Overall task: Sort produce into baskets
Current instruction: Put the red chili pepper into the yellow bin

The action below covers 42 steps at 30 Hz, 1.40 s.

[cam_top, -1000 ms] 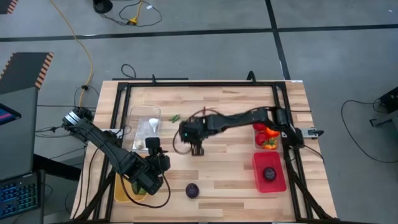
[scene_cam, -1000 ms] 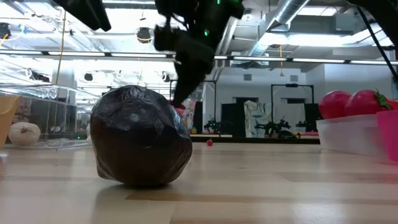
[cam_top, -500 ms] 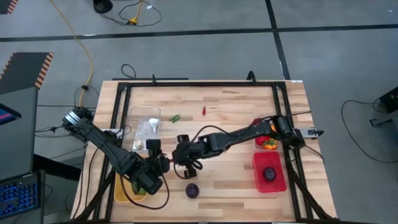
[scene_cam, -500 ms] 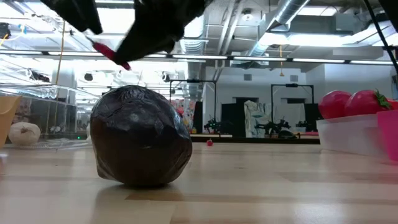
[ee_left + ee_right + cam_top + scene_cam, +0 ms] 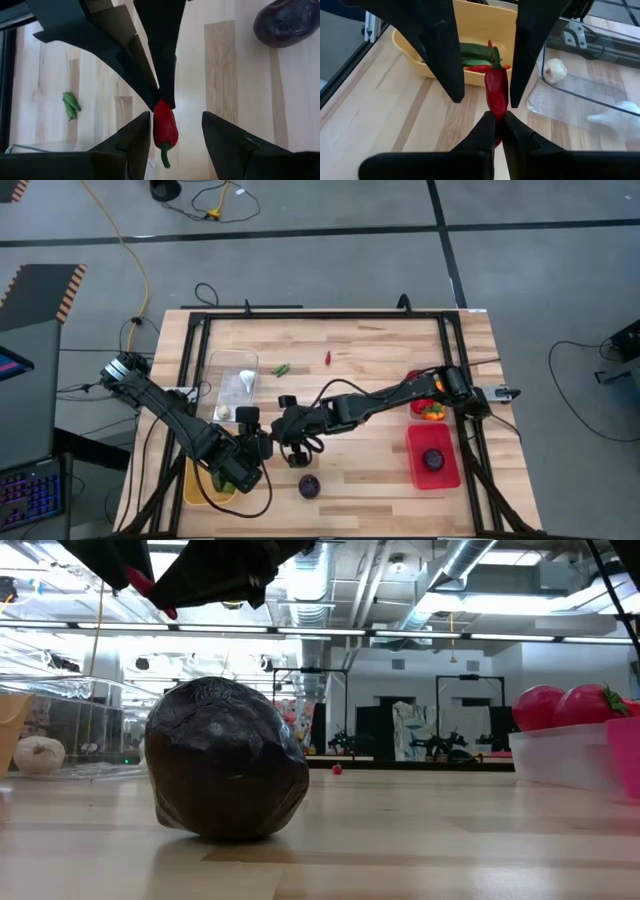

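Overhead, you see right gripper and left gripper meeting just left of bench centre, above purple round.
Your right wrist view: fingers pinched shut on red chilli, with yellow bin and clear bin beyond.
Your left wrist view: jaws apart, either side of chilli.
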Tool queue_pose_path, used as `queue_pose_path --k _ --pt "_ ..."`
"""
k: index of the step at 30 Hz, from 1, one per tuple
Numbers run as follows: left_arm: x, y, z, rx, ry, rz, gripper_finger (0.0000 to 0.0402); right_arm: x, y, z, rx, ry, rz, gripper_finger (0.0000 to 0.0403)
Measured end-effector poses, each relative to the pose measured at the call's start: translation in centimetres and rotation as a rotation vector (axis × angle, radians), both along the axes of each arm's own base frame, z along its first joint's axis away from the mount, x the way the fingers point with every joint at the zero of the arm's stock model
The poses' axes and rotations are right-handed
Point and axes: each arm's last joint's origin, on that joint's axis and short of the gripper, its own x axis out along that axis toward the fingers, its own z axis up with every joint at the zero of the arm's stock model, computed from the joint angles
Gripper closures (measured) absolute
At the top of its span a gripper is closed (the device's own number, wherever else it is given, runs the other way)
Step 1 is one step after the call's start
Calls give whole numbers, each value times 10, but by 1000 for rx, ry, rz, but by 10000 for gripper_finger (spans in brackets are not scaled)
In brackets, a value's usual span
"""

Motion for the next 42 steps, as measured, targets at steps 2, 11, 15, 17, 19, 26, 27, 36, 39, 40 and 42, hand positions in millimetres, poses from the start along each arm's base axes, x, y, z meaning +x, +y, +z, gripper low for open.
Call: queue_pose_path --k 2,11,15,17,19,26,27,36,39,40,42 --pt "0 0 0 0 0 0 242 0 0 0 1 -4 0 351" --pt "0 0 0 9 -1 -1 318 1 0 1 4 -14 2 351" --pt "0 1 0 10 -2 0 345 1 0 1 5 -14 2 351" --pt "0 1 0 10 -2 0 354 1 0 1 5 -15 2 351" --pt "0 1 0 9 -1 3 360 1 0 1 7 -14 1 351" --pt "1 2 0 16 2 -8 362 1 0 1 40 -10 -21 333" --pt "1 2 0 16 2 -7 361 1 0 1 40 -10 -21 328" --pt "1 2 0 6 7 -8 361 1 -1 1 40 -10 -24 264" --pt "-1 1 -1 -29 58 -20 361 -1 -4 -2 29 31 -30 245" --pt "-3 1 -2 -47 87 -25 361 -2 -5 -4 21 52 -30 241" --pt "-6 1 -3 -101 160 -28 361 -3 -11 -7 11 96 -42 235"
